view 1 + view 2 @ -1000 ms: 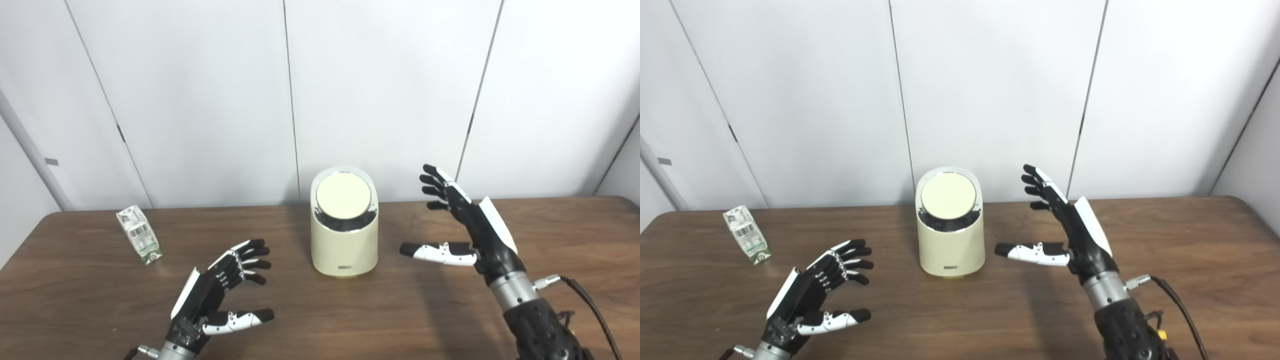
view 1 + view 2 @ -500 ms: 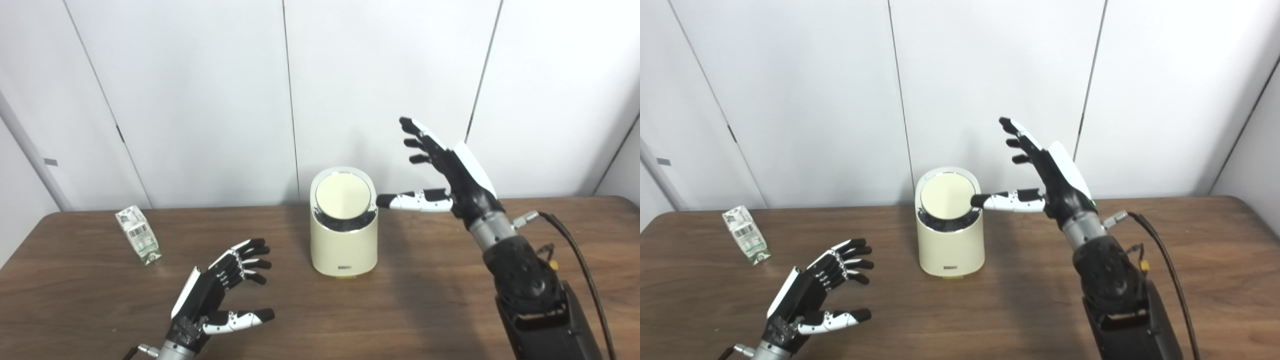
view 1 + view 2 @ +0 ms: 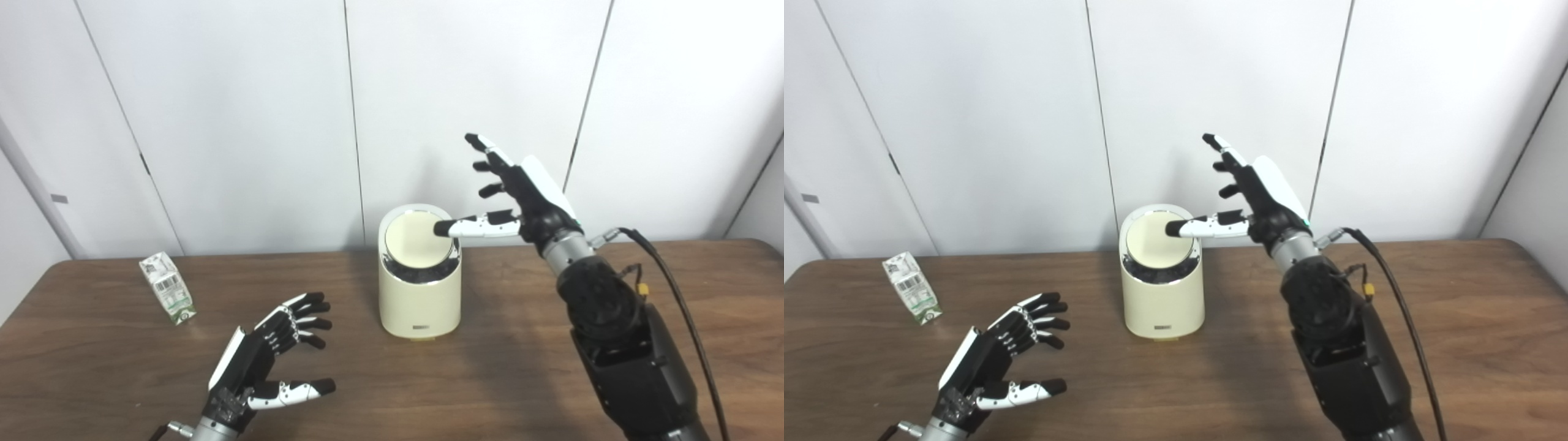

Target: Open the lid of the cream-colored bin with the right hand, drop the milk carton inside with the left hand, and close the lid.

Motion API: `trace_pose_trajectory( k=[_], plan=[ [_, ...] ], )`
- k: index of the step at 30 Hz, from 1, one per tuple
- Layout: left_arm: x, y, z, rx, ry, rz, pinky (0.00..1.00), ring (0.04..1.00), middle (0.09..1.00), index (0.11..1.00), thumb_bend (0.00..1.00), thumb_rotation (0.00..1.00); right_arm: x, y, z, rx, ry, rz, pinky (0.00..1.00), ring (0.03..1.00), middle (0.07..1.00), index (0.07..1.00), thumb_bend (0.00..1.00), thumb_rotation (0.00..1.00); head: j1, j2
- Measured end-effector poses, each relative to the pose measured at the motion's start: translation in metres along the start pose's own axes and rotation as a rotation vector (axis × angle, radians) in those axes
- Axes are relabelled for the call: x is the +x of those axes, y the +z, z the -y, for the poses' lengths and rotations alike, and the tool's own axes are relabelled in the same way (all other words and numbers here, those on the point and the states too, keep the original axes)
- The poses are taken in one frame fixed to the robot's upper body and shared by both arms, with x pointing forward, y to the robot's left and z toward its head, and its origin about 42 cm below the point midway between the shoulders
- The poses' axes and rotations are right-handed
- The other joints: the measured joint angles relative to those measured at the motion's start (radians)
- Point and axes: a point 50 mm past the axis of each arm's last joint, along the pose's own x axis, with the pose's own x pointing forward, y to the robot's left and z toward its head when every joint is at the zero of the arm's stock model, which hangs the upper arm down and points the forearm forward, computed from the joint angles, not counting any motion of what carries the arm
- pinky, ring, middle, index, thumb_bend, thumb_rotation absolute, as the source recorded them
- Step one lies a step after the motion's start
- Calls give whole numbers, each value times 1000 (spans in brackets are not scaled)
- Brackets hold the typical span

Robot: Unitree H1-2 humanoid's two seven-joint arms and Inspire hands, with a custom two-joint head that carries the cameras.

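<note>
A cream-colored bin [image 3: 419,294] stands mid-table with its round lid [image 3: 411,242] shut inside a chrome rim. My right hand [image 3: 520,193] hovers open just right of the bin's top, fingers spread upward, thumb stretched out over the lid's right part; whether it touches the lid is unclear. A small white and green milk carton [image 3: 167,296] stands upright at the far left of the table. Open and holding nothing, my left hand [image 3: 269,358] rests low near the front edge, left of the bin and well apart from the carton.
The brown wooden table [image 3: 551,380] runs across the whole view. White wall panels [image 3: 245,122] rise right behind its far edge. A black cable [image 3: 686,306] hangs along my right forearm.
My right hand has risen from beside the bin and swung left, bringing its thumb over the lid. The left hand, carton and bin have stayed put.
</note>
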Motion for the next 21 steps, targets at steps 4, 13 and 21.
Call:
trace_pose_trajectory(
  k=[4, 13, 21],
  plan=[
    [0, 0, 0, 0, 0, 0, 600, 724, 811, 856, 783, 27, 4, -5, -7, -22, 16, -43, 783, 940, 990, 995, 796, 393, -2, 3],
    [-1, 0, 0, 1, -1, 0, 609, 729, 815, 863, 773, 29, 23, -14, -19, -48, 34, -97, 795, 943, 986, 986, 866, 369, 6, 11],
    [-1, 1, 0, 2, -1, 2, 609, 728, 815, 861, 779, 39, 30, -18, -28, -73, 55, -115, 750, 921, 989, 993, 877, 358, 11, 17]
  ],
)
